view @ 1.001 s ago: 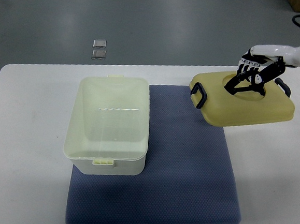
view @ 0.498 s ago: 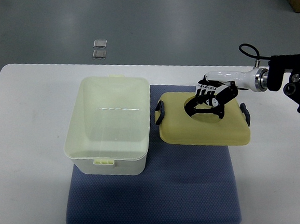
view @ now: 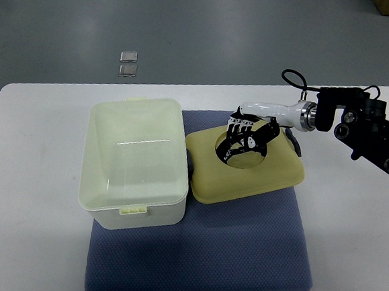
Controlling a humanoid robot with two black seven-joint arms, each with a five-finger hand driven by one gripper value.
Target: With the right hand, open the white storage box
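Note:
The white translucent storage box [view: 136, 158] stands uncovered on the left part of a blue mat [view: 241, 243]. Its pale yellow lid [view: 259, 181] with dark end handles is tilted right beside the box, its left edge against the box's right wall. My right hand [view: 245, 137] comes in from the right, its black-and-white fingers curled into the round recess in the lid's top, gripping it. The left hand is out of view.
The mat lies on a white table [view: 26, 227]. The right arm's forearm and wrist housing [view: 367, 129] hang over the table's right rear. Two small square items [view: 128, 64] lie on the grey floor beyond the table.
My right hand has carried the lid leftward from the table's right rear corner until it sits against the box. The box has shifted slightly to the left.

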